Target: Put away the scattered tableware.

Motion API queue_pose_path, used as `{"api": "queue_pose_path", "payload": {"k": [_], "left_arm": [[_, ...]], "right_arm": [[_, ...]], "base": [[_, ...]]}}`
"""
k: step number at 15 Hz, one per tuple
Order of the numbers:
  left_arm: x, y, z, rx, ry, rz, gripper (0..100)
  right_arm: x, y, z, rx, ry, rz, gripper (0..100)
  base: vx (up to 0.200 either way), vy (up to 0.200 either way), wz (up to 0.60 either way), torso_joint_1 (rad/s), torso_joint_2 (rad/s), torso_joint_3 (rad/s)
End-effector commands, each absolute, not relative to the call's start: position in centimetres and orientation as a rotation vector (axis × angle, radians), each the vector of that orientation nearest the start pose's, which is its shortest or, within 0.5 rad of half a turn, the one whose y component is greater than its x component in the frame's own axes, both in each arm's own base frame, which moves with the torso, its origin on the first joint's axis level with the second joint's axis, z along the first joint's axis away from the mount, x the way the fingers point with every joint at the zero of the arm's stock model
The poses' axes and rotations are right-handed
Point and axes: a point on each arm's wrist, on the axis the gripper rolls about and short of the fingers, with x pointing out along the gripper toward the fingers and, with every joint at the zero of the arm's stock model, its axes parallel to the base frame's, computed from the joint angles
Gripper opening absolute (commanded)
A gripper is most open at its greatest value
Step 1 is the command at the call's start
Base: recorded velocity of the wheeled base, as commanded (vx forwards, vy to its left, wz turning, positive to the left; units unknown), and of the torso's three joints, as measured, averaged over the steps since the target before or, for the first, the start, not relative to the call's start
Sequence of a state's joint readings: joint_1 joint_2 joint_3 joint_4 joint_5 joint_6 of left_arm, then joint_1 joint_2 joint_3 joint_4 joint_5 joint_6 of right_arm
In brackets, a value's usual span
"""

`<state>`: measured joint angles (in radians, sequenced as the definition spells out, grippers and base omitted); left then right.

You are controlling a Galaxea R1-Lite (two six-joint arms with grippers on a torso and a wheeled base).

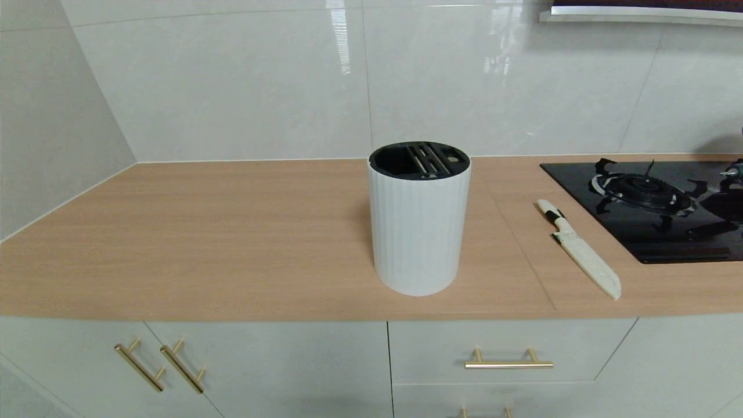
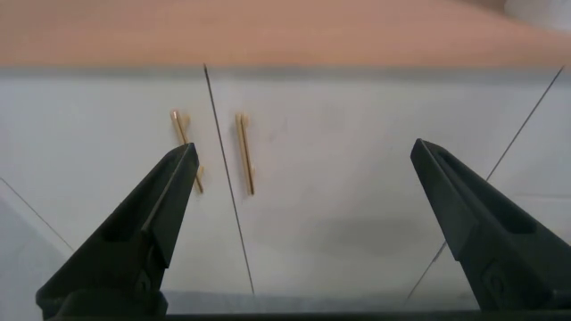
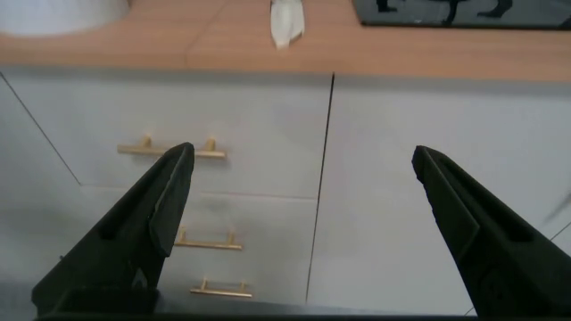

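On the wooden countertop (image 1: 232, 244), a black gas hob (image 1: 656, 203) sits at the right. A white ribbed holder (image 1: 419, 232) stands upright mid-counter, and a pale knife (image 1: 580, 249) lies flat between them, near the hob. Facing the cabinet fronts (image 2: 339, 196), the left gripper (image 2: 303, 150) and right gripper (image 3: 302, 153) both have their fingers spread wide and empty.

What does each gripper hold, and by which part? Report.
Nothing is held. The left gripper and right gripper hang with jaws open and empty before the cabinet fronts; the knife lies free on the countertop.
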<state>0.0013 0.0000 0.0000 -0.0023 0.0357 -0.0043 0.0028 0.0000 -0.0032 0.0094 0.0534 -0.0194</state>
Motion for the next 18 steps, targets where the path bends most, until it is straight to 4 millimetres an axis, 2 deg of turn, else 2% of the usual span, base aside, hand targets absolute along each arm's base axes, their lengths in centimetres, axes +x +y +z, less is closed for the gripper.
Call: {"api": "queue_pose_path", "payload": {"k": [1, 18], "left_arm": [[-2.27, 0.08, 7.58, -0.005, -0.002, 0.038, 100], [-2.27, 0.08, 7.58, -0.005, -0.002, 0.037, 100]], "right_arm": [[-2.30, 0.11, 7.54, -0.020, 0.007, 0.057, 100], [-2.30, 0.11, 7.54, -0.020, 0.007, 0.057, 100]], "base": [[0.000, 0.000, 0.00, 0.237, -0.51, -0.271], [0.000, 0.000, 0.00, 0.253, -0.53, -0.277]]}}
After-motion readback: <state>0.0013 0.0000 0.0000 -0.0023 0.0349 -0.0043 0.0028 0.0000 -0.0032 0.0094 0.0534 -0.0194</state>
